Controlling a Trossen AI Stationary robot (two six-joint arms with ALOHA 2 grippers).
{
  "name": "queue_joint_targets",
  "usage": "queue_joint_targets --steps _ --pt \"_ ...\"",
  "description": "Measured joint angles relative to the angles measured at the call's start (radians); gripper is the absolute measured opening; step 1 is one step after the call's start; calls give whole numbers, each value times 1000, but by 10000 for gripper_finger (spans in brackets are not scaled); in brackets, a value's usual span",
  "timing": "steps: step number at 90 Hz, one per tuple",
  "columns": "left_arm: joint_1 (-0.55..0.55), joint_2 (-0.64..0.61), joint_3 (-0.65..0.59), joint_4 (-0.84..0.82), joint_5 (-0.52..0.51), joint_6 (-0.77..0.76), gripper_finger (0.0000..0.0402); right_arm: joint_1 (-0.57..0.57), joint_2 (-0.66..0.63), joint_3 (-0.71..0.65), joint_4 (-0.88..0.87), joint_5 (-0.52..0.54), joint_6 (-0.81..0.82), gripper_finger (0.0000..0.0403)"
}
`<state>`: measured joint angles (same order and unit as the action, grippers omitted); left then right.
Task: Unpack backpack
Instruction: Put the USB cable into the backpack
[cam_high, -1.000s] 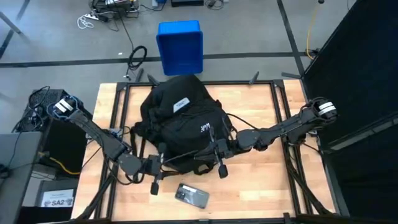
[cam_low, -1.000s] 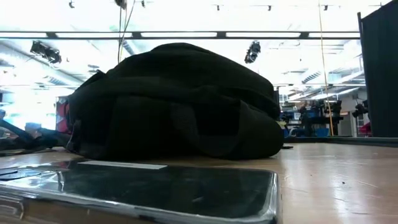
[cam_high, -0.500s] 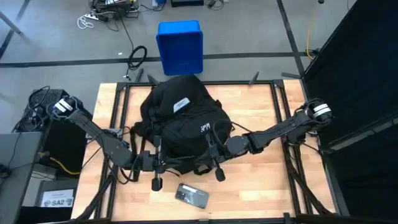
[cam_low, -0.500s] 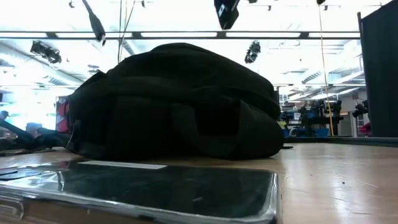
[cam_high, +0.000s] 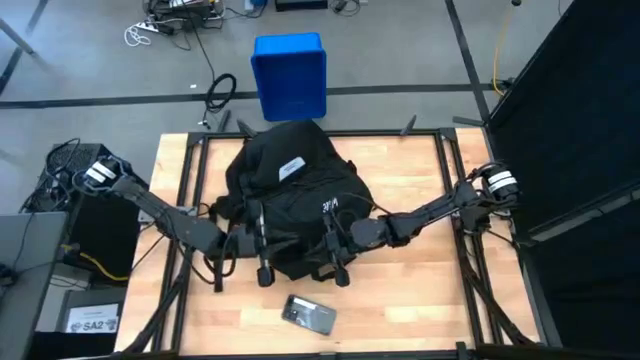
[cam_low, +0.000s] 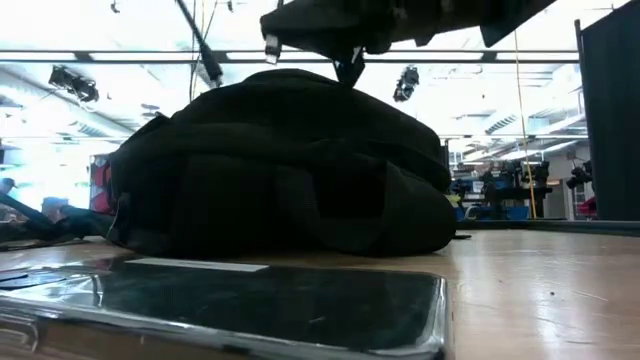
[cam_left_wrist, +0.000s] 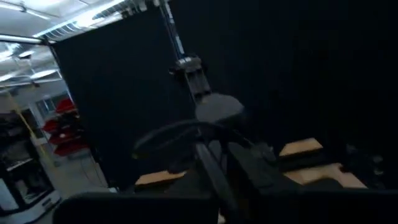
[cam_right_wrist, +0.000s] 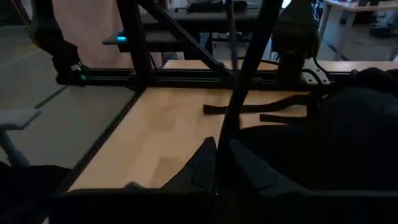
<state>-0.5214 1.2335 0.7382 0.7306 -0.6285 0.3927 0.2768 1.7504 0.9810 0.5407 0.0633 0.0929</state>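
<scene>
Backpack (cam_high: 295, 205) lies mid-table, long axis running from near edge to far edge; left gripper (cam_high: 262, 262) and right gripper (cam_high: 335, 262) hang over its near end, equally close; whether their fingers are spread cannot be told

Backpack (cam_high: 295, 205), large, rounded, black fabric, small white rectangular label and small white logo print on its upper face, lying flat on the wooden table, centred toward the far edge, black straps trailing toward the left edge
</scene>
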Motion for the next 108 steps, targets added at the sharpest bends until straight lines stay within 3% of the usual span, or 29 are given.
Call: queue_joint_targets --steps 24,44,61,93,108 --pt "54 0 0 52 93 -4 0 1 0 1 7 -3 4 0" --pt "58 0 1 56 108 -5 0 1 0 1 34 80 -8 22" --pt "58 0 1 52 109 -10 0 4 0 1 73 101 -69 67" --pt "60 0 1 72 126 -18 0 5 0 1 78 116 -68 187" --pt "80 0 1 89 154 -17 0 5 0 1 92 116 -46 225"
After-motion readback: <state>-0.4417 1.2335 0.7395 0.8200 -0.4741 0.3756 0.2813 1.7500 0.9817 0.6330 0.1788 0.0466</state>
